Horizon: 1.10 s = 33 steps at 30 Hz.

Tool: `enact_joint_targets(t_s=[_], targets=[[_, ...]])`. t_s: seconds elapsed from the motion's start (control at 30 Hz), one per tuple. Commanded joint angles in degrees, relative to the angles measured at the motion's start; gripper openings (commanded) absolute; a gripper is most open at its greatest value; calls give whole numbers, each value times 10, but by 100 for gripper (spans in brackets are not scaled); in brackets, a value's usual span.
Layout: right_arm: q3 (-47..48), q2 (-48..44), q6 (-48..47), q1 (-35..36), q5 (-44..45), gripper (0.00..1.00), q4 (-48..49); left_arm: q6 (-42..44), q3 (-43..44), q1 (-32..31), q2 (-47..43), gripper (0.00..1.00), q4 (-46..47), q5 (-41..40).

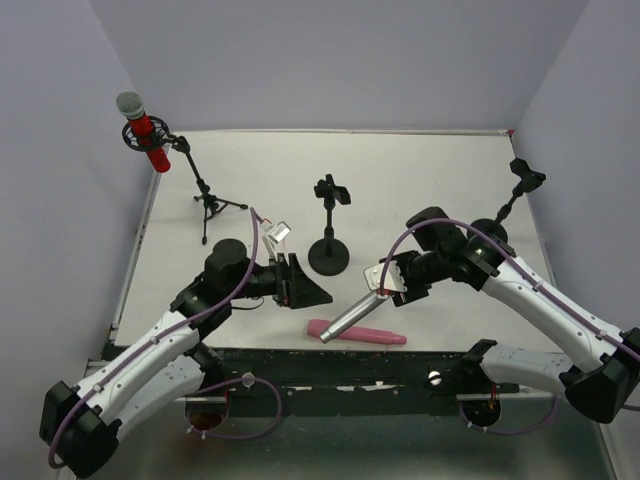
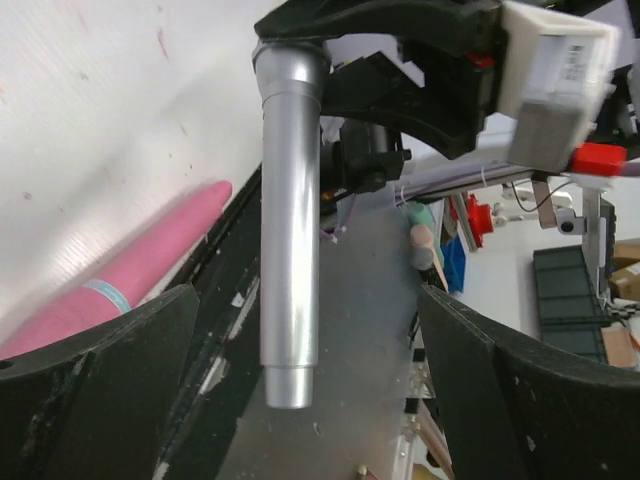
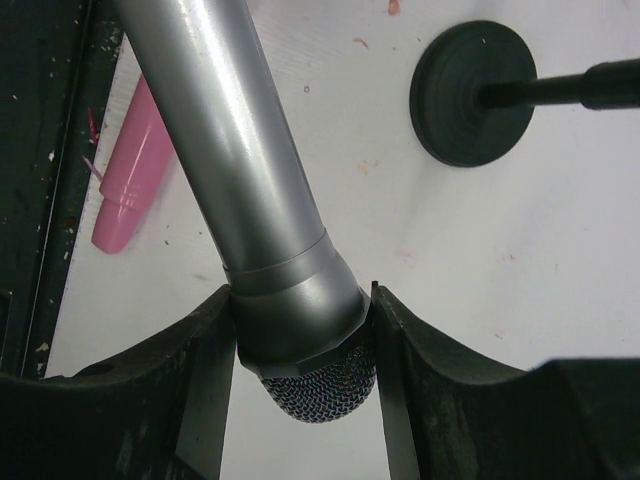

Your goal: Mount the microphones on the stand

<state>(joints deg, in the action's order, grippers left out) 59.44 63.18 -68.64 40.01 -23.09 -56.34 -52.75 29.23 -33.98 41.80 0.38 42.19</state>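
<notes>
My right gripper (image 1: 388, 284) (image 3: 300, 345) is shut on the silver-grey microphone (image 1: 350, 318) (image 3: 245, 150) at the collar just below its mesh head, holding it slanted above the table's front edge. My left gripper (image 1: 308, 290) (image 2: 310, 400) is open; the silver microphone's tail (image 2: 288, 250) hangs between its fingers in view, touching neither. The pink microphone (image 1: 358, 334) (image 2: 130, 275) (image 3: 130, 180) lies on the table near the front edge. The glittery red microphone (image 1: 147, 135) sits clipped in the tripod stand (image 1: 207, 200) at the back left. An empty round-base stand (image 1: 329, 255) (image 3: 470, 90) is in the middle.
A third stand (image 1: 515, 190) with an empty clip stands at the back right, behind my right arm. The table's dark front rail (image 1: 380, 365) runs just below the pink microphone. Walls close the left, back and right sides.
</notes>
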Motion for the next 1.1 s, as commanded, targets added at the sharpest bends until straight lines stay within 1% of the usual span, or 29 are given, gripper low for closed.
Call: enact_joint_targets(t_s=[0.0, 0.03, 0.1, 0.2, 0.3, 0.33, 0.4, 0.57, 0.6, 0.67, 0.77, 0.83, 0.87, 0.9, 0.93, 0.97, 1.03, 1.07], targets=[[32, 6, -9, 16, -55, 26, -13, -48, 26, -85, 66, 99, -23, -90], [35, 8, -9, 22, -56, 26, -11, -50, 37, -101, 88, 99, -33, -102], [36, 11, -10, 28, -53, 26, -8, -59, 53, -125, 127, 99, -24, -111], [31, 12, -6, 33, -45, 26, 0, -87, 67, -152, 177, 99, 39, -92], [24, 10, -4, 35, -41, 26, 6, -86, 98, -175, 222, 98, 45, -70], [23, 8, -3, 35, -39, 26, 10, -83, 105, -181, 236, 96, 43, -67], [21, 5, 3, 35, -36, 26, 14, -81, 113, -190, 256, 88, 38, -61], [14, 0, 9, 34, -36, 26, 23, -84, 116, -208, 284, 74, 51, -41], [12, 1, 10, 35, -36, 26, 25, -85, 115, -210, 286, 69, 54, -40], [14, 2, 11, 35, -39, 26, 24, -87, 115, -212, 287, 57, 55, -36], [18, 6, 12, 35, -48, 27, 19, -87, 115, -212, 283, 33, 53, -36], [20, 7, 14, 35, -56, 28, 15, -87, 111, -212, 278, 19, 52, -40], [20, 7, 16, 35, -63, 31, 12, -87, 108, -212, 274, 13, 52, -43], [21, 7, 25, 34, -69, 36, 11, -87, 103, -211, 269, 8, 54, -45], [23, 5, 33, 34, -77, 46, 10, -85, 99, -212, 263, 3, 54, -48], [27, 3, 51, 33, -87, 57, 10, -86, 91, -212, 256, 2, 60, -50], [51, 2, 88, 33, -111, 73, -3, -89, 72, -212, 237, 0, 74, -57], [71, 3, 103, 26, -118, 78, -11, -84, 65, -213, 220, 0, 76, -64]])
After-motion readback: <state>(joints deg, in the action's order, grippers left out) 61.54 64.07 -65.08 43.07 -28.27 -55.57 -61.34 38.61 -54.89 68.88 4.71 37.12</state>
